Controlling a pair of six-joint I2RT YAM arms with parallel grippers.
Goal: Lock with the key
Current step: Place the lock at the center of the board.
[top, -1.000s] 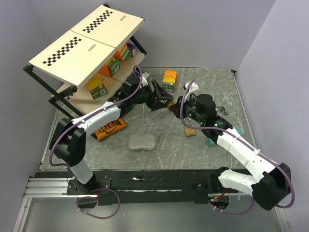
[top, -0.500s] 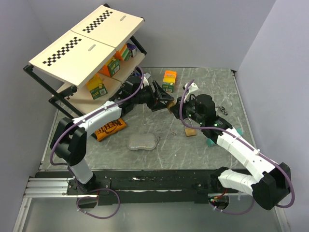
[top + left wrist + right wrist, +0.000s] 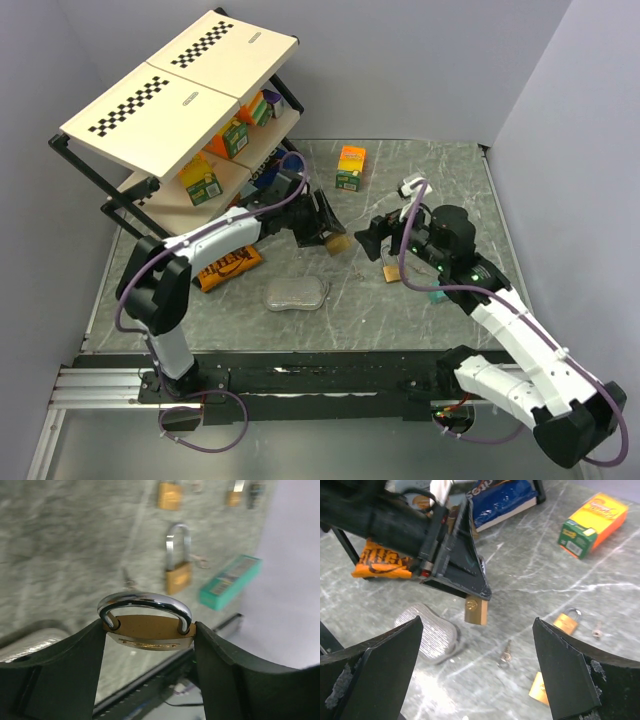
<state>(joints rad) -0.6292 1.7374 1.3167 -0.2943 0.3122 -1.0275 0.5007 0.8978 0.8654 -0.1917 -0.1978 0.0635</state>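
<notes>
Grey marbled tabletop (image 3: pixel 407 169) fills the scene, with a slanted shelf rack at its far left corner. Above the middle of the table, the left gripper (image 3: pixel 150 629) is clenched on a brass padlock (image 3: pixel 476 611), pinching the body by its two ends so that the steel shackle arches up between the fingers. The right gripper (image 3: pixel 374 240) hangs just beside it, jaws spread wide and holding nothing.

On the stone below lies what looks like a small key (image 3: pixel 506 654), though it is too blurred to be sure. A second padlock (image 3: pixel 566 621) rests near it.

The held padlock is likely dense, rigid and smooth, so it needs a firm pinch on the body that leaves the keyhole free. The key is thin, light and flat on the stone, so it may slide. The best hold is probably its wider head.
</notes>
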